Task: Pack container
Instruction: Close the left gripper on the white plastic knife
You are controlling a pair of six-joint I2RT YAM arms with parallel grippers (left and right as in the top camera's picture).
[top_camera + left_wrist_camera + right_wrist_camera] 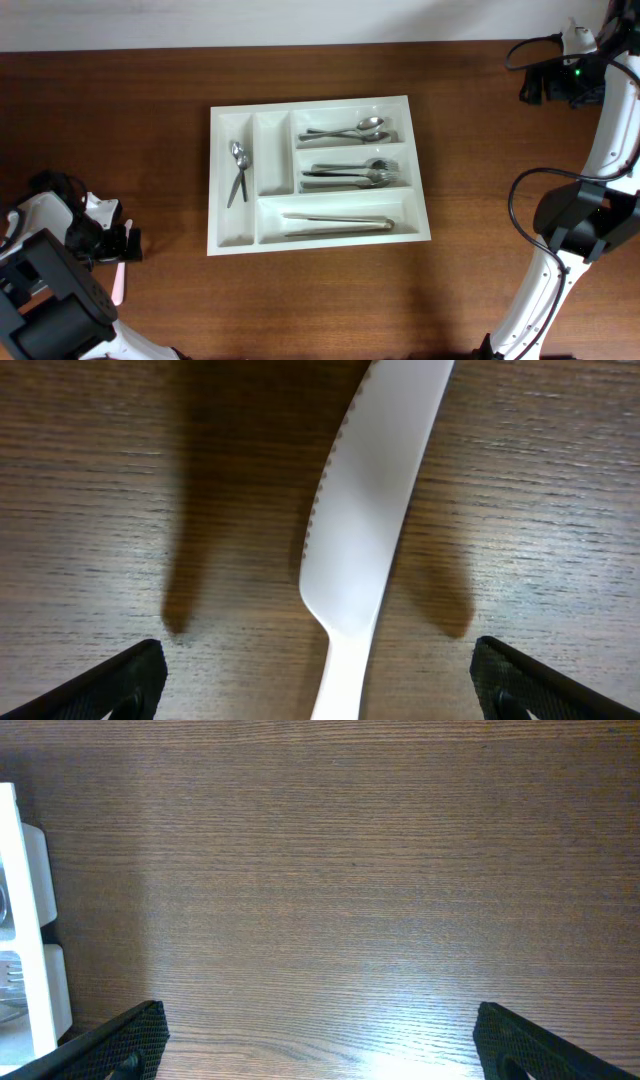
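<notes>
The container (271,155), a white cutlery tray, lies in the middle of the table. It holds metal spoons (238,170) in its far-left narrow slot, more spoons (350,130) in the top row, forks (355,172) in the middle row and a long metal piece (340,222) in the bottom row. A pale plastic knife (118,283) lies on the wood at the lower left. My left gripper (127,245) hovers open just over that knife (365,510), one finger on each side of its handle, not touching. My right gripper (537,85) is open over bare wood, right of the tray.
The second narrow slot of the tray holds nothing. In the right wrist view the tray's outer wall (25,920) and a glimpse of metal cutlery inside show at the left edge, with wood grain elsewhere. Black cables loop beside the right arm (575,215).
</notes>
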